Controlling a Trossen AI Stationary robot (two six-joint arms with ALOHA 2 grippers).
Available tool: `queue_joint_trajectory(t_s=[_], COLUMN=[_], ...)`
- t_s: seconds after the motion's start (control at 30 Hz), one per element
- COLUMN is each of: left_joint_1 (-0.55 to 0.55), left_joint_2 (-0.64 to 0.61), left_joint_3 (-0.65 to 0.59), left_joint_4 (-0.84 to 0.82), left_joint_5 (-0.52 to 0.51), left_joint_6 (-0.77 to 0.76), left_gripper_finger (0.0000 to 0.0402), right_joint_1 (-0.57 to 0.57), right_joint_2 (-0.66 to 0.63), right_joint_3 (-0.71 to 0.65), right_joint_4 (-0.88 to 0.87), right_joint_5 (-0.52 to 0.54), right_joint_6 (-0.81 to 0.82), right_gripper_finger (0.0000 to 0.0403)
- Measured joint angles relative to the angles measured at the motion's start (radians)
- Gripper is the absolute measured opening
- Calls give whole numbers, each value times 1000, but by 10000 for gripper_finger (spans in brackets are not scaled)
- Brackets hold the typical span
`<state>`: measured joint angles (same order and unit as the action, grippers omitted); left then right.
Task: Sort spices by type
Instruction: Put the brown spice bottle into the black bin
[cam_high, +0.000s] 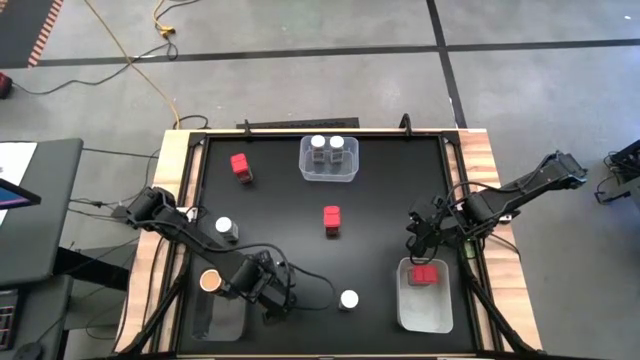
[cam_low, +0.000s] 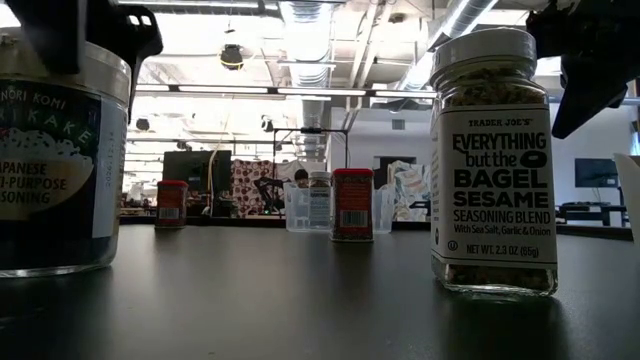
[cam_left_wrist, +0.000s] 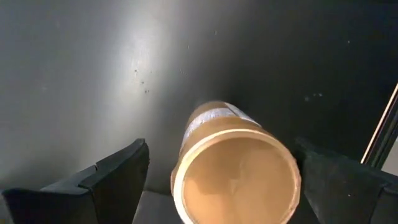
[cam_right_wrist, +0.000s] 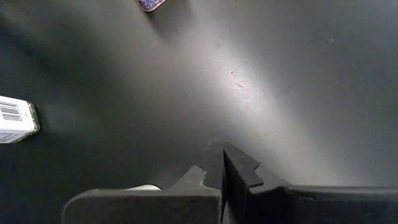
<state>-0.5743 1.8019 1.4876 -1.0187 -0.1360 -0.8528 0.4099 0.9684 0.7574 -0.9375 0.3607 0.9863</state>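
Observation:
A tan-lidded spice jar (cam_high: 210, 281) (cam_left_wrist: 236, 177) (cam_low: 55, 160) stands upright on the black table at the near left. My left gripper (cam_high: 232, 283) (cam_left_wrist: 221, 149) points down over it, open, one finger on each side of the lid with a gap on both sides. Two white-lidded jars (cam_high: 225, 229) (cam_high: 349, 299) and two red boxes (cam_high: 241, 167) (cam_high: 332, 220) stand loose on the table. A third red box (cam_high: 427, 274) lies in the right bin (cam_high: 425, 315). My right gripper (cam_high: 420, 235) (cam_right_wrist: 224, 163) hovers shut, just beyond that bin.
A clear bin (cam_high: 329, 172) at the far middle holds two jars with pale lids. Another bin (cam_high: 225, 318) sits at the near left corner, right beside the tan-lidded jar. Wooden rails (cam_high: 170, 200) edge the table on both sides.

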Motion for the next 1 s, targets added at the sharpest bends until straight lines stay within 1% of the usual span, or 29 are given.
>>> queue_joint_trajectory(t_s=[0.1,0.2,0.33,0.43,0.77,0.87,1.0], left_joint_1=[-6,-10,-9,-9,3,9,12], left_joint_2=[1,19,67,88,76,76,76], left_joint_3=[0,0,0,-2,0,3,21], left_joint_4=[15,12,27,26,33,11,-33], left_joint_5=[36,47,112,113,115,136,136], left_joint_6=[4,18,28,19,20,29,30], left_gripper_finger=[370,370,370,367,344,338,328], right_joint_1=[0,0,0,0,0,0,0], right_joint_2=[0,0,0,0,0,0,0], right_joint_3=[0,0,0,0,0,0,0], right_joint_4=[0,0,1,1,5,5,5], right_joint_5=[0,0,0,0,0,0,0], right_joint_6=[0,0,0,0,1,1,1], right_gripper_finger=[22,22,22,22,22,22,22])
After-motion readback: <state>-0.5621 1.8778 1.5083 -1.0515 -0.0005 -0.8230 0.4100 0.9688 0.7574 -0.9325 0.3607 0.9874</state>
